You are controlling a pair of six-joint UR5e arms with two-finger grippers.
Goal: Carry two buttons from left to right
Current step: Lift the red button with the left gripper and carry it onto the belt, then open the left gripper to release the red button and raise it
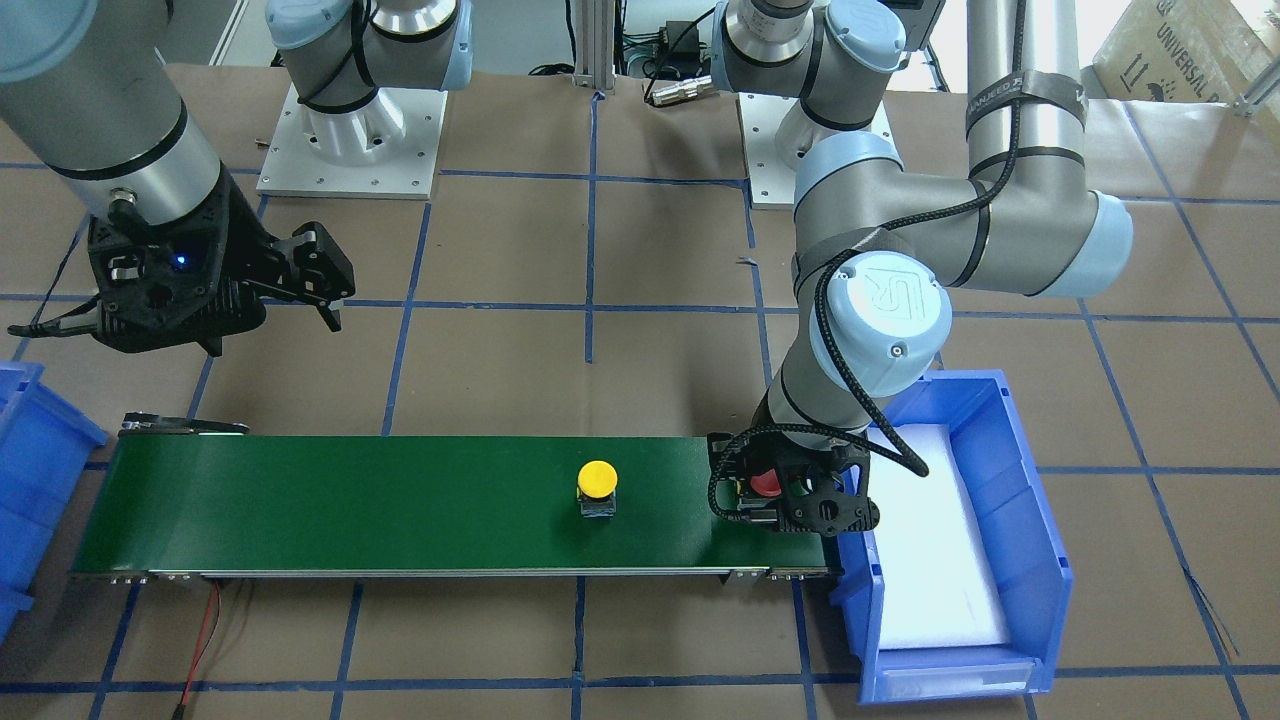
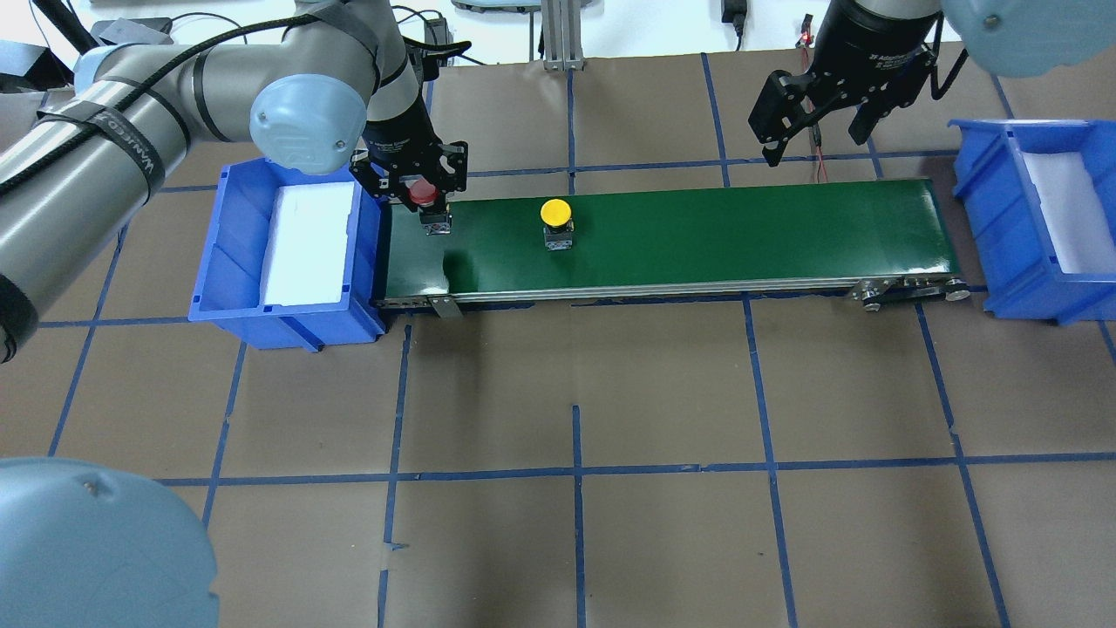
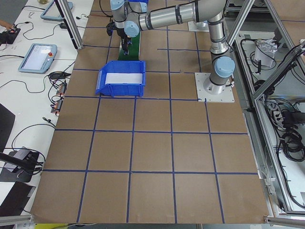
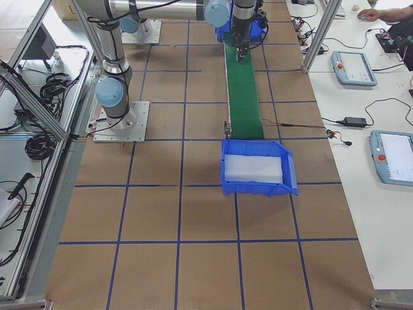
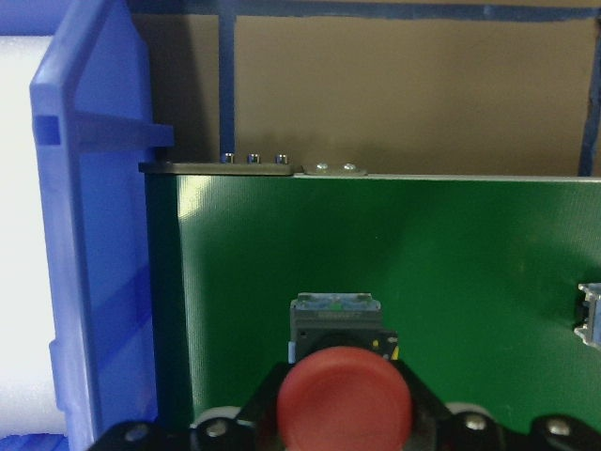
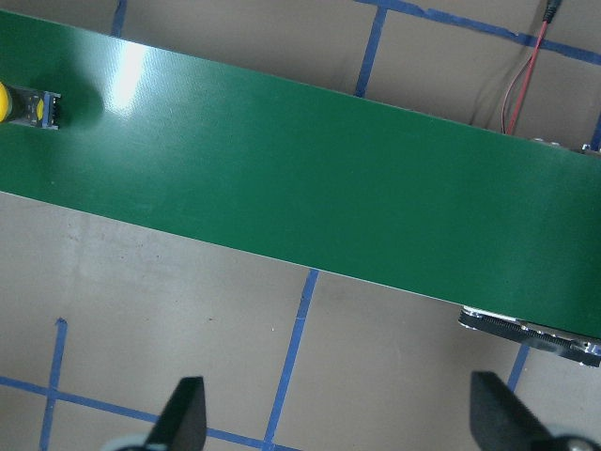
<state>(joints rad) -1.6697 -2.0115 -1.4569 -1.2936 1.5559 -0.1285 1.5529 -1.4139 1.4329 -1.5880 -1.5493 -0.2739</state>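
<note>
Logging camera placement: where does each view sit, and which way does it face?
Front-facing: across the table, facing the robot; both arms, left gripper on view's right.
Overhead: behind the robot, looking down on the belt; both arms.
Exterior left: table's left end; left arm near.
Exterior right: opposite end; right arm near.
Left wrist: down on the red button between its fingers.
Right wrist: down on the belt; own open fingertips.
Shared: yellow button in front-facing and overhead.
</note>
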